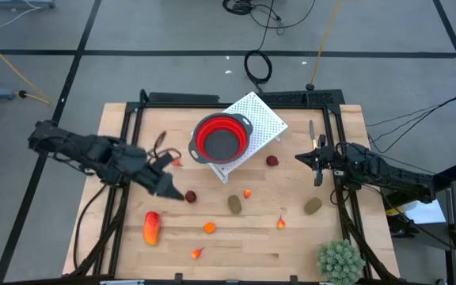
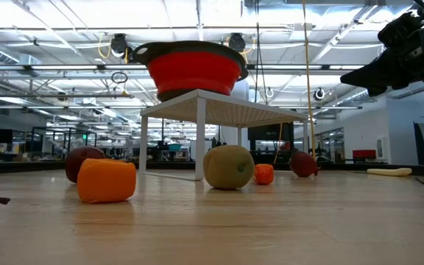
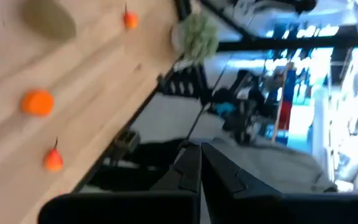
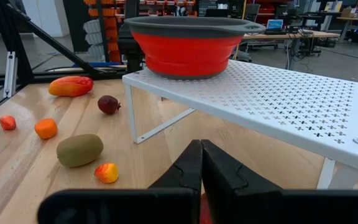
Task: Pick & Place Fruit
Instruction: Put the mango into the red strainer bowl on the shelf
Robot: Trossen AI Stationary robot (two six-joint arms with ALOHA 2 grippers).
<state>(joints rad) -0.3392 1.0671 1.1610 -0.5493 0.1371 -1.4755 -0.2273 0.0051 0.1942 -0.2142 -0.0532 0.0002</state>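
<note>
The fruit lies loose on the wooden table (image 1: 236, 237): a long red-orange piece (image 1: 152, 227), brown-green ovals (image 1: 234, 204) (image 1: 313, 207), dark red balls (image 1: 190, 195) (image 1: 271, 161) and small orange bits (image 1: 209, 227) (image 1: 281, 223). My left gripper (image 1: 179, 192) (image 3: 199, 149) hangs shut above the table's left half, its tip next to the nearer dark red ball in the high view, with nothing between its fingers. My right gripper (image 1: 301, 157) (image 4: 201, 149) waits shut and empty at the table's right, pointing at the red bowl (image 4: 188, 40).
The red bowl with a grey rim (image 1: 220, 137) stands on a white perforated stand (image 1: 260, 119) at the table's far middle. A spiky green plant (image 1: 340, 261) sits at the near right corner. Black frame rails (image 1: 343, 198) run along the table's left and right sides.
</note>
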